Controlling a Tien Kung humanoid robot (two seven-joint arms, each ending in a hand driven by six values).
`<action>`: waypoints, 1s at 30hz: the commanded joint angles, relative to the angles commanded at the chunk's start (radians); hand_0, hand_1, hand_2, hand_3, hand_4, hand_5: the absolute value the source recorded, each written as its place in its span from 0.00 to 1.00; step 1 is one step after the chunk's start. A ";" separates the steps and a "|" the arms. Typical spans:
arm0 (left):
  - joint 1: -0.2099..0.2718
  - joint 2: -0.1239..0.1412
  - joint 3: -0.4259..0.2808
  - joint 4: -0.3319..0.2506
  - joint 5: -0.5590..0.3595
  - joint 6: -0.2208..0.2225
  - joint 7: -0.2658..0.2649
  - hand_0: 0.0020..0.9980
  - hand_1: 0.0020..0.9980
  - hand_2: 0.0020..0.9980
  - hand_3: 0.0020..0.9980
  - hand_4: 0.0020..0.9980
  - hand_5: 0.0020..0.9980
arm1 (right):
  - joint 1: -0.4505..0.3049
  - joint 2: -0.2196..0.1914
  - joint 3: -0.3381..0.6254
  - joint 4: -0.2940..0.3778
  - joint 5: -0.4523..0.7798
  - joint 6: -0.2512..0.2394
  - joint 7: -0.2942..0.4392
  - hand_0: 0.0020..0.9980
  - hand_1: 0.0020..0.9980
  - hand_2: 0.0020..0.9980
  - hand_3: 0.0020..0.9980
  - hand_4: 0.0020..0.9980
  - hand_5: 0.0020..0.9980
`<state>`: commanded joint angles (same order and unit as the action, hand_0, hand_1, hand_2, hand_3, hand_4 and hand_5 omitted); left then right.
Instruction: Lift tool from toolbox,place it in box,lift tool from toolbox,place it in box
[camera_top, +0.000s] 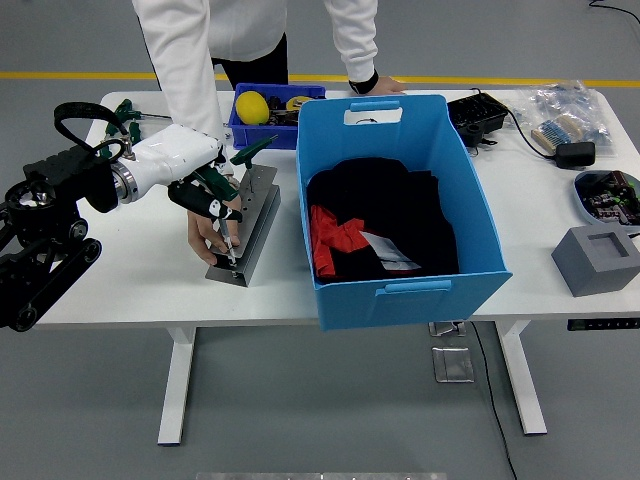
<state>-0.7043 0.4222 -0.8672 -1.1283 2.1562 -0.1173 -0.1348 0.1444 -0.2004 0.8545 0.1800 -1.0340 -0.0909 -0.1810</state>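
Observation:
A grey metal tool rack stands on the white table left of the big blue box. My left hand, white with black fingers, is shut on a green-handled screwdriver above the rack's near end. The screwdriver's thin shaft points down to the rack. A second green-handled tool sticks up from the rack's far end. A person's hand presses on the rack's left side, just under my hand. The blue box holds black and red cloth. My right arm does not show.
A small blue bin with a yellow object stands behind the rack. The person's other hand rests behind the blue box. A black device, bagged parts, a tray and a grey block lie at the right.

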 joint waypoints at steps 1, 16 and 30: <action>-0.001 0.000 0.000 0.001 -0.004 0.005 -0.001 0.23 0.02 0.03 0.11 1.00 0.64 | 0.001 0.000 0.000 0.000 0.000 0.000 0.000 0.64 0.63 0.73 0.57 0.84 0.66; -0.006 0.005 -0.001 -0.011 -0.034 0.018 -0.008 0.18 0.00 0.02 0.07 0.97 0.59 | 0.002 -0.001 0.004 0.000 -0.003 -0.001 0.000 0.65 0.63 0.73 0.57 0.84 0.66; -0.015 0.020 0.007 -0.035 -0.066 0.001 0.005 0.18 0.00 0.02 0.07 0.75 0.41 | 0.001 -0.002 0.014 0.000 -0.013 -0.001 -0.002 0.64 0.63 0.73 0.57 0.84 0.66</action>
<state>-0.7190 0.4417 -0.8602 -1.1636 2.0900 -0.1158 -0.1295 0.1458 -0.2022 0.8683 0.1800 -1.0465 -0.0917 -0.1831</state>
